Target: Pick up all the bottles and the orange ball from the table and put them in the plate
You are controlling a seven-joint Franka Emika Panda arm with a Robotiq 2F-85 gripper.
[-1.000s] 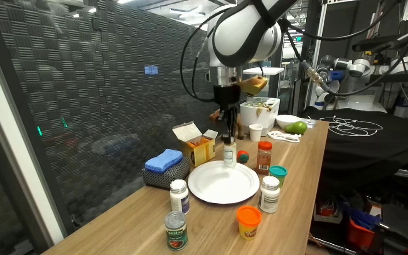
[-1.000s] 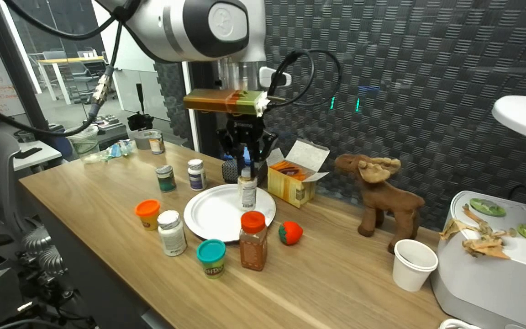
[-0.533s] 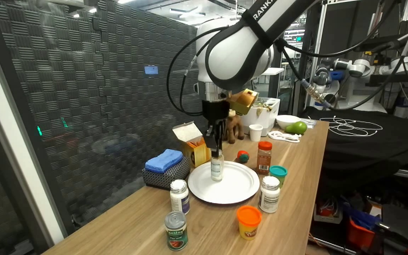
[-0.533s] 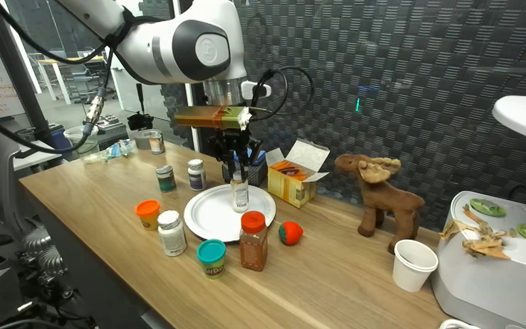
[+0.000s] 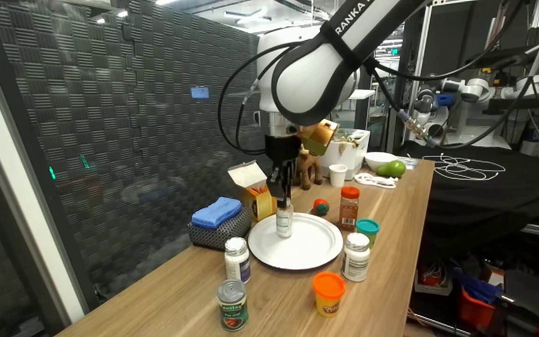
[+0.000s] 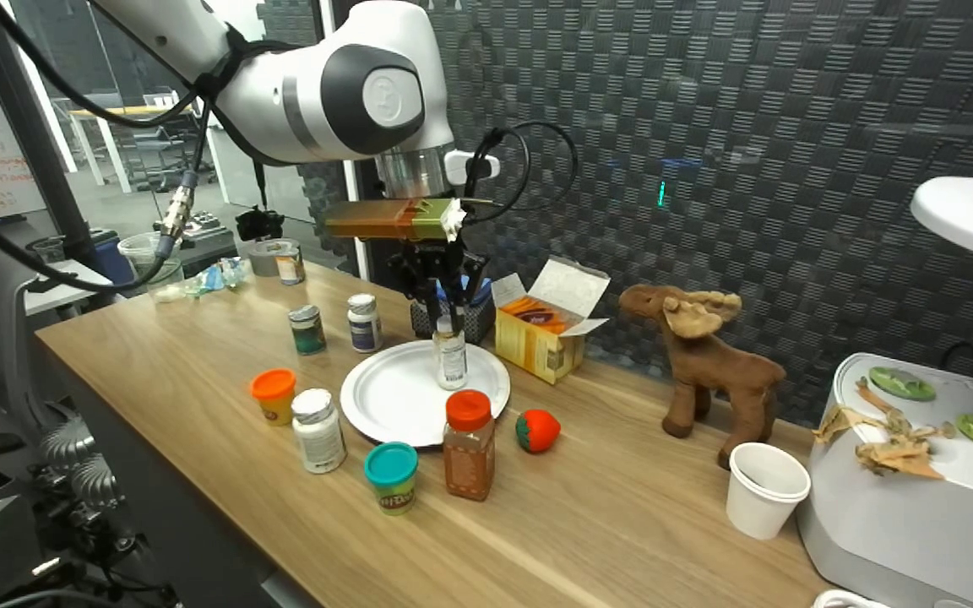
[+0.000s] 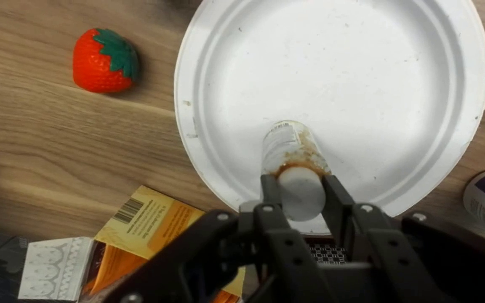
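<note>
White-capped bottle point(image 7: 295, 156), smeared brown, gripped in the claw point(image 7: 300, 187).

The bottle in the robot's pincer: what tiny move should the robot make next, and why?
I'd probably ease the bottle gently down until it surely rests on the plate, before letting go. The pincer is shut around its white cap, and the bottle looks roughly upright over the plate, but I can't tell whether it touches. Letting go too high might tip it.
</note>
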